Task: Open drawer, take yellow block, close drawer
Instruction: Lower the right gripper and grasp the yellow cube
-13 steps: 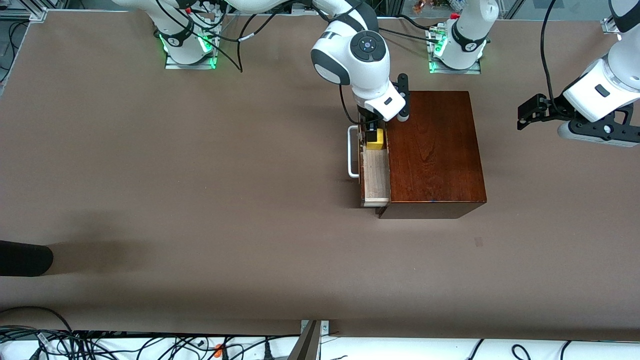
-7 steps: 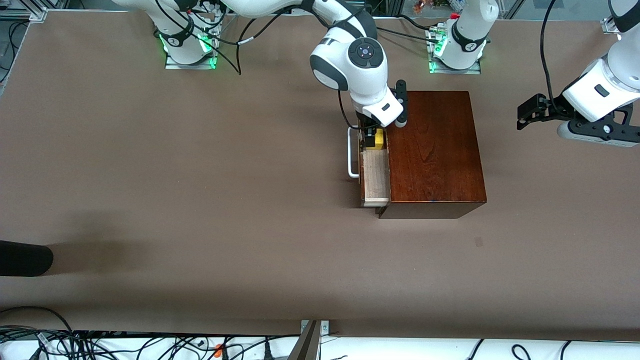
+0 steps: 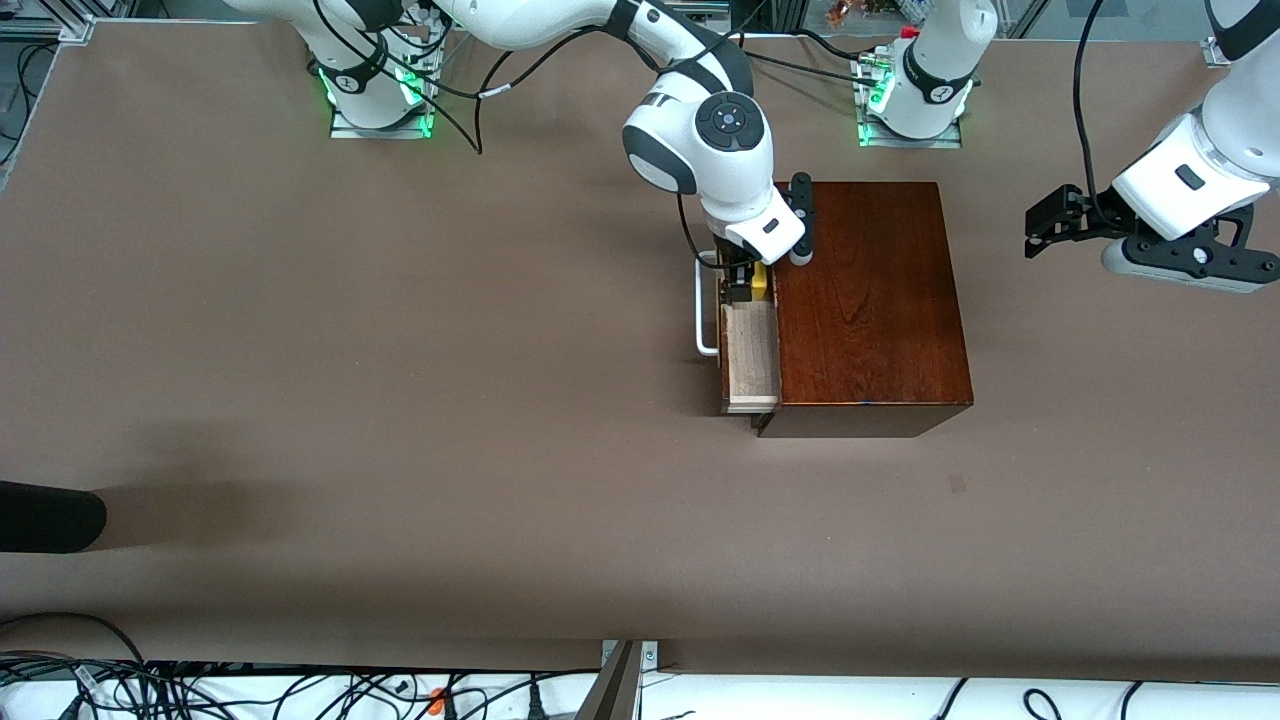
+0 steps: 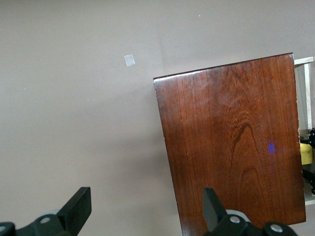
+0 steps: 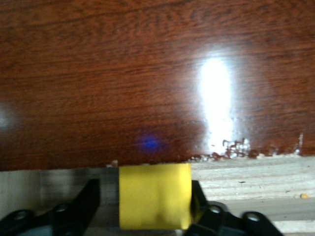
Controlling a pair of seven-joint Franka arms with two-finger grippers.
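Right wrist view shows the right tool (image 5: 155, 209) down in the drawer (image 3: 750, 350), fingers straddling the block (image 5: 155, 202), one not yet touching; an off-centre squeeze could twist it. Left tool (image 4: 147, 211) waits, fingers apart, near the box (image 3: 865, 300).

A wide brown table (image 3: 400, 380) filled the view under even light, with a dark rounded object (image 3: 45, 516) casting a soft shadow at its edge and tangled black cables (image 3: 200, 685) on the white strip below.
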